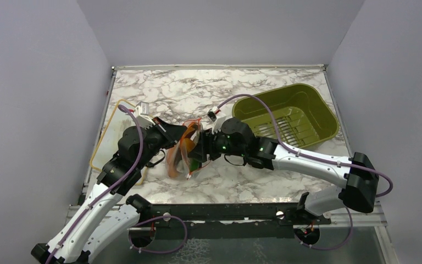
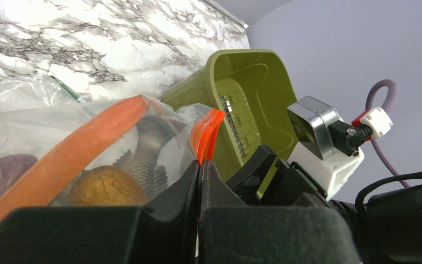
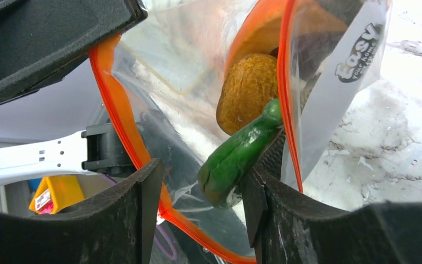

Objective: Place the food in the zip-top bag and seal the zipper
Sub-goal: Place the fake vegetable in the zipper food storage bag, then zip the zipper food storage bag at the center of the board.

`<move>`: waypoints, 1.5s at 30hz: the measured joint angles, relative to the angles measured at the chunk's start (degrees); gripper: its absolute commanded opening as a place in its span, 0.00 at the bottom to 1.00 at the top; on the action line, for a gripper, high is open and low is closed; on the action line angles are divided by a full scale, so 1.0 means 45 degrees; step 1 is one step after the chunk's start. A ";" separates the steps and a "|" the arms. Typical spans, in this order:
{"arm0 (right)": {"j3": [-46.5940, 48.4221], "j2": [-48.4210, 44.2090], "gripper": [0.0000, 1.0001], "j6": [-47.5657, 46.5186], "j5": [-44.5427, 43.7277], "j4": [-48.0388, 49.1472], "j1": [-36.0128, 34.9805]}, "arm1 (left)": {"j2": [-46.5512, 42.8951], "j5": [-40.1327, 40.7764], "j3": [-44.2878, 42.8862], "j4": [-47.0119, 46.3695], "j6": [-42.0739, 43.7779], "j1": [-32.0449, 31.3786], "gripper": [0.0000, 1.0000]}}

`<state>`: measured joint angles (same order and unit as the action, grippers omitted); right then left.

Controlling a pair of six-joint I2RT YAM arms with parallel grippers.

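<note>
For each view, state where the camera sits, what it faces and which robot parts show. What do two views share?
Top: overhead, facing the table; left arm and right arm show.
Left wrist: faces bag and tub; left gripper shut on zipper.
Right wrist: faces bag mouth; right gripper open.
Both wrists share the zipper.

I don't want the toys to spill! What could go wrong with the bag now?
The green piece sits at the open mouth of the bag, beside the zipper, between the open fingers of the right gripper. It might drop out or block the seal. The left gripper pinches only one spot of the zipper, so the full bag could slip or tilt.
</note>
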<state>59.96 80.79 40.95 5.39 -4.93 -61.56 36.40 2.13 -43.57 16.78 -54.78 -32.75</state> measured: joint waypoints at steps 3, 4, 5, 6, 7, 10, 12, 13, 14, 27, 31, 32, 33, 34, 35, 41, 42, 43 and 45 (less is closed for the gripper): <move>0.0165 -0.0296 0.55 -0.0296 -0.0097 -0.0612 0.0000 | -0.0078 -0.0068 0.0000 0.0000 0.0000 0.0000 0.00; 0.0272 -0.0461 0.54 -0.0423 -0.0175 -0.0860 0.0000 | -0.0117 -0.0087 0.0000 0.0000 0.0000 0.0000 0.00; 0.0408 -0.0675 0.53 -0.0520 -0.0277 -0.1137 0.0000 | -0.0151 -0.0097 0.0000 0.0000 0.0000 0.0000 0.00; 0.0539 -0.0933 0.51 -0.0631 -0.0369 -0.1370 0.0000 | -0.0209 -0.0107 0.0000 0.0000 0.0000 0.0000 0.00; 0.0690 -0.1219 0.48 -0.0738 -0.0466 -0.1617 0.0000 | -0.0248 -0.0117 0.0000 0.0005 0.0000 0.0000 0.00; 0.1044 -0.2074 0.43 -0.0937 -0.0816 -0.2205 0.0000 | -0.0427 -0.0136 0.0000 0.0010 -0.0005 0.0000 0.00; 0.1093 -0.2603 0.42 -0.0923 -0.1127 -0.2565 0.0000 | -0.0510 -0.0136 0.0000 0.0010 -0.0005 0.0000 0.00; 0.1088 -0.2837 0.41 -0.0835 -0.1311 -0.2788 0.0000 | -0.0544 -0.0136 0.0000 0.0010 -0.0005 0.0000 0.00; 0.1073 -0.2963 0.42 -0.0733 -0.1438 -0.2939 0.0000 | -0.0554 -0.0136 0.0000 0.0005 -0.0005 0.0000 0.00; 0.0656 -0.1467 0.28 0.0899 -0.1831 -0.4080 0.0000 | -0.0520 -0.0228 0.0083 -0.0005 -0.0005 0.0000 0.00; 0.0656 -0.1185 0.03 0.1268 -0.2016 -0.4138 0.0000 | -0.0559 -0.0228 0.0311 0.0000 -0.0010 0.0000 0.00; 0.0656 -0.1185 0.01 0.1384 -0.2055 -0.4138 0.0000 | -0.0563 -0.0228 0.0325 -0.0005 0.0000 0.0000 0.00; 0.0661 -0.1185 0.01 0.1525 -0.2093 -0.4129 0.0000 | -0.0568 -0.0228 0.0325 -0.0010 0.0010 0.0000 0.00; 0.0661 -0.1185 0.01 0.1627 -0.2118 -0.4119 0.0000 | -0.0607 -0.0228 0.0325 -0.0010 0.0049 0.0000 0.00; 0.0661 -0.1185 0.01 0.1753 -0.2118 -0.4119 0.0000 | -0.0651 -0.0228 0.0325 -0.0010 0.0092 0.0000 0.00; 0.0568 -0.1253 0.01 0.2535 -0.2225 -0.3827 0.0000 | -0.1059 -0.0238 0.0427 -0.0112 0.0903 0.0000 0.49; 0.0476 -0.1311 0.01 0.2705 -0.2302 -0.3779 0.0000 | -0.1141 -0.0272 0.0427 -0.0180 0.1156 0.0000 0.52; 0.0379 -0.1389 0.01 0.2880 -0.2380 -0.3759 0.0000 | -0.1268 -0.0321 0.0427 -0.0228 0.1481 0.0000 0.53; 0.0223 -0.1515 0.01 0.3133 -0.2550 -0.3764 0.0000 | -0.1583 -0.0423 0.0486 -0.0296 0.2059 0.0000 0.51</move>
<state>60.97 73.97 55.05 -6.09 -21.87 -61.56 29.28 0.23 -41.39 15.44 -45.52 -32.75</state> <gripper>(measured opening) 0.012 0.511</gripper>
